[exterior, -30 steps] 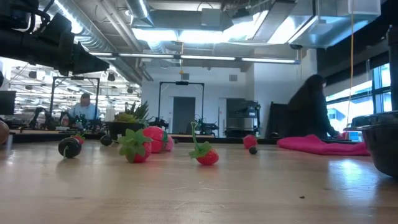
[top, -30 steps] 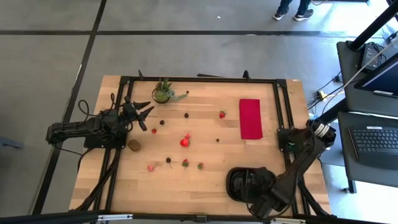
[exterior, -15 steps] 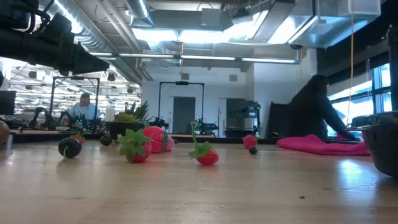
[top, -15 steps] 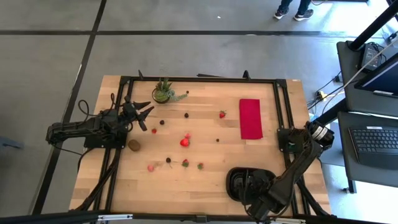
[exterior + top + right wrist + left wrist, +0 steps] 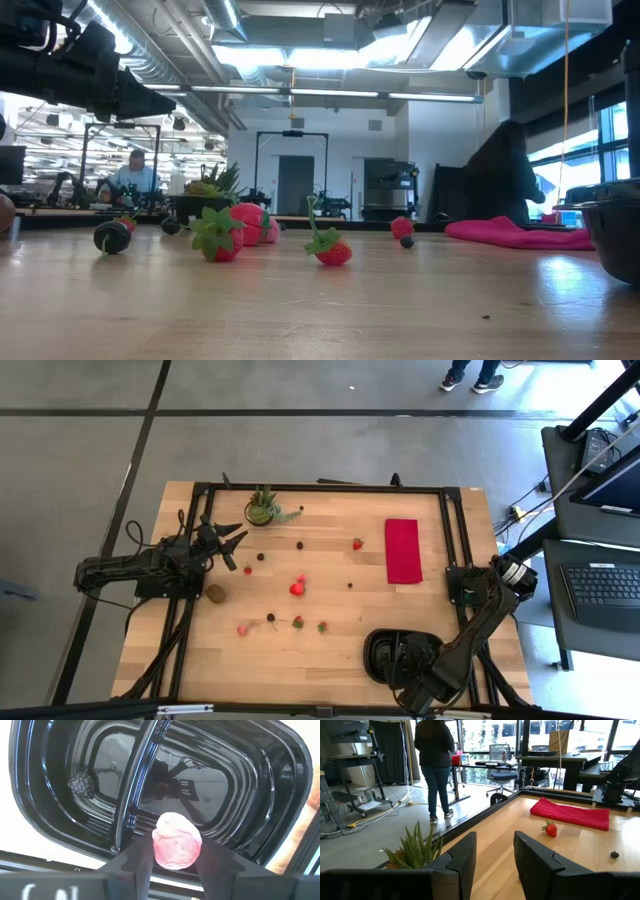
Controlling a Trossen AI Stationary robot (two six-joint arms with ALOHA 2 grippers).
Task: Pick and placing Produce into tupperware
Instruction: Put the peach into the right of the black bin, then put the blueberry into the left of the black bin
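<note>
The black two-compartment tupperware (image 5: 383,652) sits at the table's near right. My right gripper (image 5: 175,855) hangs over it, pointing down, opening to release a pale pink piece of produce (image 5: 176,840). One dark berry (image 5: 81,785) lies in one compartment of the tupperware (image 5: 240,795). Loose produce rests on the wooden table: red strawberries (image 5: 297,588) (image 5: 357,544), a brown kiwi-like oval (image 5: 215,594), small dark berries (image 5: 260,557) and pieces near the front (image 5: 297,622). My left gripper (image 5: 495,865) waits open at the table's left, level, touching nothing. My right gripper is letting go of the pink piece from between its two fingers. The fingers come from above, pointing down. The piece hangs clear above the tupperware, over the larger compartment.
A potted green plant (image 5: 263,508) stands at the far left-centre and a flat red cloth (image 5: 403,550) lies at the far right. A black metal frame (image 5: 320,487) runs round the table's edges. A desk with a laptop (image 5: 605,585) stands off to the right.
</note>
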